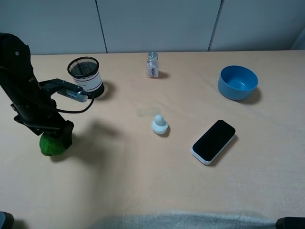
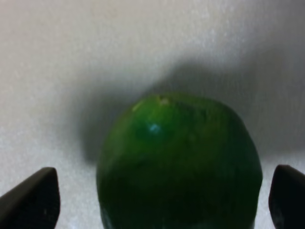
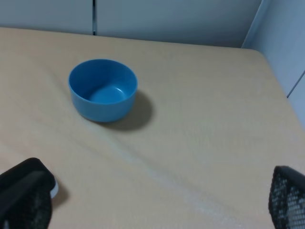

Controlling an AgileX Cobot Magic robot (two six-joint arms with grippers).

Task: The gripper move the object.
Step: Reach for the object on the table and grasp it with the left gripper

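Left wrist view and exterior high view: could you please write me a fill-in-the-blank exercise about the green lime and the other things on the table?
1. The round glossy green lime lies between the dark fingers of the left gripper, whose jaws stand ____.
2. The round deep bowl at the far right of the beige table is ____ in colour.
3. The small duck figure near the table's middle is ____ in colour.
Missing words: open; blue; white.

Lime (image 1: 51,145) far left under the pincer (image 1: 57,136); duck (image 1: 159,125) centre; phone (image 1: 213,141) right; bowl (image 1: 238,82) behind it.
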